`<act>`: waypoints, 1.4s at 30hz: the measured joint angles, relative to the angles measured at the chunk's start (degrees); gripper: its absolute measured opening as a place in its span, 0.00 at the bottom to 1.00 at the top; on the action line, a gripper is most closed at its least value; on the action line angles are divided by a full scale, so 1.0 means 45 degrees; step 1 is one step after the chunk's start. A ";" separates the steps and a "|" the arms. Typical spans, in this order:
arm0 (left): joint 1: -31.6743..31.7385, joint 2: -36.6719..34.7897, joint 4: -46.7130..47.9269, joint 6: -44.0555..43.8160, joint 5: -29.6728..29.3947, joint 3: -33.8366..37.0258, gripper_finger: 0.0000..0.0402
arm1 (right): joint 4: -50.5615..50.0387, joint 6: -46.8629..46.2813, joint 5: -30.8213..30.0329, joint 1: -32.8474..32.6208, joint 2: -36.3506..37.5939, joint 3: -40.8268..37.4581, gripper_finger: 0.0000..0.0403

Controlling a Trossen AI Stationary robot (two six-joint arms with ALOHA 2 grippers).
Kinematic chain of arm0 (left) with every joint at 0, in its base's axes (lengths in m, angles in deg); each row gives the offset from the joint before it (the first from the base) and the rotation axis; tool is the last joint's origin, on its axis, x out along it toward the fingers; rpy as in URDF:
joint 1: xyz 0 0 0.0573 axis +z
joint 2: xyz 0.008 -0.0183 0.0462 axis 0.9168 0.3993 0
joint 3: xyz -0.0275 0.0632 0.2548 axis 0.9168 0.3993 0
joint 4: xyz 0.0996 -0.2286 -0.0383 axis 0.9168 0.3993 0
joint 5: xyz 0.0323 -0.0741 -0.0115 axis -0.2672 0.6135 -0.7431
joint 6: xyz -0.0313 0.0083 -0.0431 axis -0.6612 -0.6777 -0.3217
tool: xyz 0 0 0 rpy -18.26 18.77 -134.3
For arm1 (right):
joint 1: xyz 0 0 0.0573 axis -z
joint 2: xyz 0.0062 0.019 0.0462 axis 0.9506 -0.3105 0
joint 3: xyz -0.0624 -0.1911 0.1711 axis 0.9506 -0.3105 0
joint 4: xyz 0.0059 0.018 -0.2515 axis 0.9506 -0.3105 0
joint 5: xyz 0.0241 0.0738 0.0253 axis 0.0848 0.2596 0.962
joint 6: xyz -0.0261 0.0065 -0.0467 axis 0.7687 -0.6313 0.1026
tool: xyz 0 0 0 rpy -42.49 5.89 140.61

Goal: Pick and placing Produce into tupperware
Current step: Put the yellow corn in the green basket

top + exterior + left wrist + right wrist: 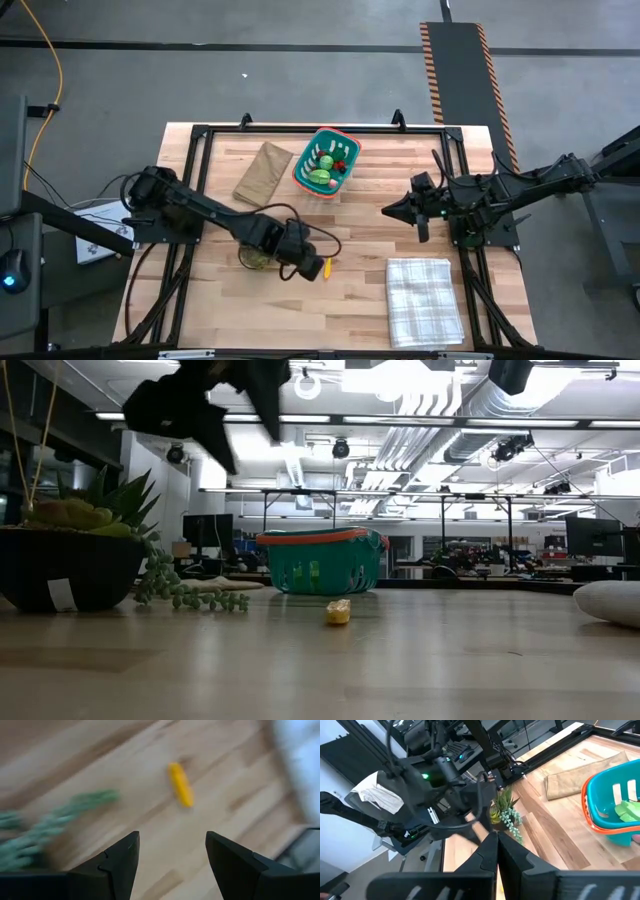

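On the wooden table (360, 235), small yellow toy produce piece (326, 267) lies at 6 o'clock from teal plastic tupperware basket (326, 161). Left gripper (312, 266) open, empty, above it. Right gripper (392, 211) closed, idle at 3 o'clock.

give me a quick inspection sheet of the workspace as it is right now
surface: wooden table, black frame along its edges
job's things: teal basket at the far middle holds green, red and pale pieces; one yellow piece lies loose on the wood
clutter: brown paper bag beside the basket; checked cloth near the right front corner; potted plant by the left arm
grippers: left gripper open and empty, above the yellow piece; right gripper shut and empty, at the table's right side
cables: black cable loops on the left arm; yellow cable on the floor
surroundings: grey floor, striped ramp beyond the table; no people seen
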 joint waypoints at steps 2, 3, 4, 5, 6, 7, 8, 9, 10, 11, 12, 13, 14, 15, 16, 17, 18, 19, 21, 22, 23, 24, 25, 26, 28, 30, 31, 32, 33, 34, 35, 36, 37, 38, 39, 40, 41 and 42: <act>0.0096 0.0170 0.0482 0.0194 0.0077 -0.0354 0.54 | -0.0022 0.0124 -0.0023 0.0037 0.0014 0.0000 0.00; 0.0153 0.0371 0.0240 0.0244 0.0078 -0.0643 0.54 | -0.0116 0.0251 -0.0033 0.0078 0.0014 0.0000 0.00; 0.0162 0.0476 0.0366 0.0335 0.0096 -0.0822 0.54 | -0.0185 0.0376 -0.0056 0.0108 0.0014 -0.0005 0.00; 0.0198 0.0523 0.0957 0.0504 0.0117 -0.0951 0.54 | -0.0131 0.0481 -0.0122 0.0168 0.0019 -0.0005 0.00; 0.0236 0.0721 0.1267 0.0668 0.0125 -0.1214 0.54 | -0.0093 0.0543 -0.0213 0.0252 0.0027 0.0000 0.00; 0.0251 0.0937 0.0860 0.0764 0.0126 -0.1554 0.54 | -0.0127 0.0576 -0.0284 0.0341 0.0038 -0.0003 0.00; 0.0322 0.1071 0.0795 0.0949 0.0130 -0.1780 0.54 | -0.0124 0.0661 -0.0311 0.0445 0.0038 -0.0005 0.00; 0.0307 0.1094 0.1442 0.1165 0.0112 -0.1861 0.54 | -0.0017 0.0808 -0.0330 0.0557 0.0029 -0.0005 0.00; 0.0307 0.1279 0.1884 0.1230 0.0102 -0.2062 0.54 | 0.0011 0.1021 -0.0330 0.0679 0.0051 0.0000 0.00; 0.0307 0.1511 0.1505 0.1192 0.0073 -0.2361 0.54 | -0.0131 0.1203 -0.0325 0.0766 0.0110 0.0000 0.00; 0.0307 0.1654 0.1330 0.1170 0.0066 -0.2530 0.54 | -0.0171 0.1305 -0.0338 0.0828 0.0147 -0.0018 0.00; 0.0307 0.1683 0.1984 0.1179 0.0072 -0.2594 0.54 | 0.0004 0.1386 -0.0386 0.0918 0.0143 -0.0017 0.00; 0.0307 0.1755 0.2477 0.1155 0.0072 -0.2744 0.54 | 0.0072 0.1551 -0.0427 0.1017 0.0198 0.0012 0.00; 0.0297 0.1912 0.2146 0.1003 0.0061 -0.3030 0.54 | -0.0026 0.1686 -0.0424 0.1092 0.0311 0.0002 0.00; 0.0297 0.2005 0.1742 0.0788 0.0050 -0.3214 0.54 | -0.0050 0.1872 -0.0428 0.1127 0.0378 -0.0019 0.00; 0.0297 0.2028 0.2164 0.0663 0.0039 -0.3260 0.54 | 0.0195 0.2033 -0.0418 0.1196 0.0379 -0.0009 0.00; 0.0297 0.2033 0.2702 0.0524 0.0052 -0.3305 0.54 | 0.0228 0.2271 -0.0413 0.1273 0.0483 0.0024 0.00; 0.0297 0.2120 0.2466 0.0281 0.0045 -0.3444 0.54 | 0.0049 0.2477 -0.0372 0.1314 0.0602 0.0006 0.00; 0.0307 0.2266 0.1891 -0.0408 0.0019 -0.3579 0.54 | 0.0077 0.2670 -0.0382 0.1377 0.0660 -0.0013 0.00; 0.0307 0.2280 0.2425 -0.0659 0.0019 -0.3574 0.54 | 0.0101 0.2695 -0.0374 0.1429 0.0708 0.0017 0.00; 0.0307 0.2312 0.2570 -0.1002 0.0024 -0.3618 0.54 | -0.0052 0.2684 -0.0283 0.1454 0.0768 0.0008 0.00; 0.0307 0.2382 0.2221 -0.1377 0.0023 -0.3724 0.54 | -0.0172 0.2678 -0.0121 0.1474 0.0791 -0.0005 0.00; 0.0306 0.2417 0.1994 -0.1670 0.0023 -0.3768 0.54 | -0.0130 0.2704 0.0090 0.1502 0.0791 -0.0004 0.00; 0.0307 0.2417 0.2137 -0.1887 0.0023 -0.3746 0.54 | -0.0190 0.2782 0.0295 0.1510 0.0802 0.0000 0.00; 0.0302 0.2499 0.2172 -0.2418 0.0028 -0.3710 0.54 | -0.0560 0.2913 0.0666 0.1506 0.0834 -0.0004 0.00; 0.0298 0.2648 0.1929 -0.2837 0.0031 -0.3720 0.54 | -0.0627 0.2911 0.0889 0.1501 0.0843 -0.0005 0.00; 0.0297 0.2676 0.1845 -0.2990 0.0033 -0.3715 0.54 | -0.0751 0.2914 0.1030 0.1501 0.0857 -0.0005 0.00; 0.0297 0.2684 0.1704 -0.3107 0.0033 -0.3715 0.54 | -0.0790 0.2917 0.1169 0.1501 0.0860 -0.0005 0.00; 0.0297 0.2684 0.1497 -0.3151 0.0032 -0.3715 0.54 | -0.0762 0.2965 0.1319 0.1501 0.0866 -0.0005 0.00; 0.0297 0.2739 0.1253 -0.3181 0.0033 -0.3726 0.54 | -0.0744 0.3053 0.1416 0.1501 0.0869 -0.0005 0.00; 0.0297 0.2838 0.0919 -0.3253 0.0057 -0.3744 0.54 | -0.0753 0.3144 0.1453 0.1501 0.0869 -0.0005 0.00; 0.0300 0.2918 0.0705 -0.3348 0.0143 -0.3733 0.54 | -0.0752 0.3242 0.1524 0.1501 0.0869 -0.0005 0.00; 0.0307 0.2956 0.0667 -0.3429 0.0185 -0.3695 0.54 | -0.0753 0.3275 0.1625 0.1501 0.0869 -0.0005 0.00; 0.0307 0.2961 0.0522 -0.3487 0.0220 -0.3681 0.54 | -0.0748 0.3301 0.1696 0.1498 0.0869 -0.0005 0.00; 0.0304 0.2993 0.0147 -0.3538 0.0223 -0.3715 0.54 | -0.0753 0.3308 0.1775 0.1496 0.0869 -0.0005 0.00; 0.0297 0.3048 -0.0192 -0.3619 0.0226 -0.3759 0.54 | -0.0753 0.3308 0.1881 0.1496 0.0869 -0.0005 0.00; 0.0297 0.3092 -0.0251 -0.3731 0.0244 -0.3753 0.54 | -0.0749 0.3306 0.1991 0.1496 0.0869 -0.0005 0.00; 0.0297 0.3135 -0.0115 -0.3801 0.0336 -0.3713 0.54 | -0.0753 0.3303 0.2027 0.1496 0.0869 -0.0005 0.00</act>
